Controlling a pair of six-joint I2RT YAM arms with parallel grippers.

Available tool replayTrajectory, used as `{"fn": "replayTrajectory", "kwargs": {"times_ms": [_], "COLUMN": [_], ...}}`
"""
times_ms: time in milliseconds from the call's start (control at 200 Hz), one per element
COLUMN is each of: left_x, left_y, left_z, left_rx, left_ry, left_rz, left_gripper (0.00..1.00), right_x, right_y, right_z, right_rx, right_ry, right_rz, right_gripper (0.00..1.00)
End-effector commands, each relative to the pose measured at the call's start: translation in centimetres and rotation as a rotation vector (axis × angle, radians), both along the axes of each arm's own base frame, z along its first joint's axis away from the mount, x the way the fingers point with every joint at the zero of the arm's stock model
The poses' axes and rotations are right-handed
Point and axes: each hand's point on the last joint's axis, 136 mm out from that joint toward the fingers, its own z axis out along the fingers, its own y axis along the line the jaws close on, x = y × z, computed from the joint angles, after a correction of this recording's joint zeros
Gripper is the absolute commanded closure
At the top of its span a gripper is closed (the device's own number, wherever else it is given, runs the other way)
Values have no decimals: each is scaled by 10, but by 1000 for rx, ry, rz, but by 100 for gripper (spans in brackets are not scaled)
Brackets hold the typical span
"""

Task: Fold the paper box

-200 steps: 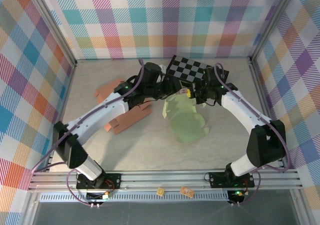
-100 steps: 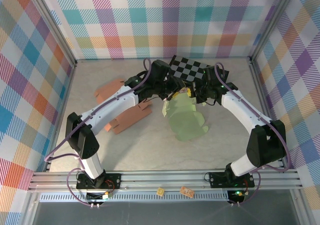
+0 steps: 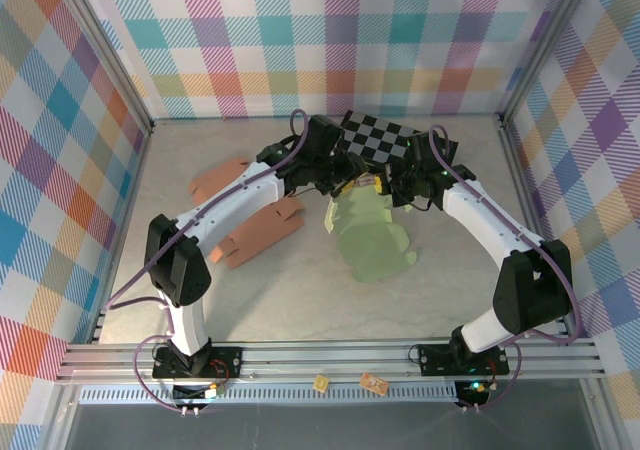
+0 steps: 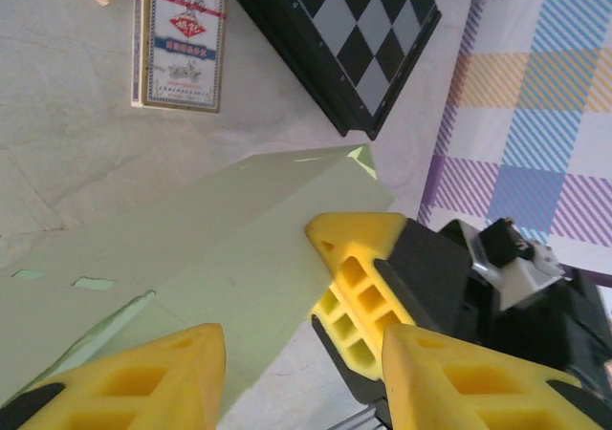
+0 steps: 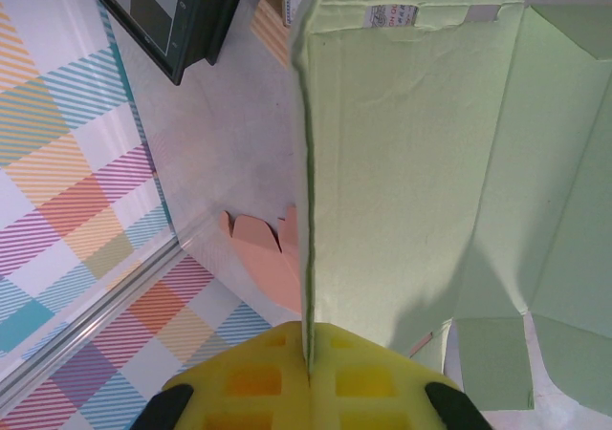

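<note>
The pale green paper box (image 3: 372,235) lies partly unfolded mid-table, one panel raised at its far end. My right gripper (image 3: 381,186) is shut on that raised panel's edge; in the right wrist view the green sheet (image 5: 411,115) runs straight into the closed yellow pads (image 5: 308,339). My left gripper (image 3: 348,184) hovers just left of it, open. In the left wrist view its fingers (image 4: 304,339) stand wide apart over the green panel (image 4: 191,258), with the right gripper's yellow finger (image 4: 363,287) pinching the panel's corner just ahead.
A checkerboard (image 3: 378,138) lies at the back behind both grippers. Flat brown cardboard boxes (image 3: 255,235) lie at the left. A card deck (image 4: 177,38) rests beside the checkerboard (image 4: 335,29). Patterned walls enclose the table.
The left arm has swung rightward and back, bringing its gripper close to the raised green panel, jaws slightly wider. The right arm and its grip have not moved.
</note>
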Motion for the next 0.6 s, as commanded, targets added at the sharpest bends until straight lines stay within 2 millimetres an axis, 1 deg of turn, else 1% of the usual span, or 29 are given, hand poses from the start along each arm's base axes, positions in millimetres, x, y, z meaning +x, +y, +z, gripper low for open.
{"fn": "replayTrajectory", "kwargs": {"times_ms": [0,250,370,425,510,595], "left_x": [-9,-17,-22,-24,-24,-19], "left_y": [-1,8,18,15,6,0], "left_z": [0,-1,2,2,-3,-7], "left_rx": [-14,24,52,36,0,-28], "left_ry": [34,52,67,74,100,102], "left_rz": [-15,-7,6,0,-14,-5], "left_gripper": [53,52,50,50,49,49], "right_x": [6,9,10,11,11,11], "right_y": [3,3,2,3,4,5], "right_z": [5,5,5,5,5,5], "right_rx": [13,9,0,3,7,14], "right_ry": [-7,-16,-22,-22,-19,-20], "right_rz": [-22,-21,-22,-20,-16,-17], "right_gripper": [100,100,100,100,100,100]}}
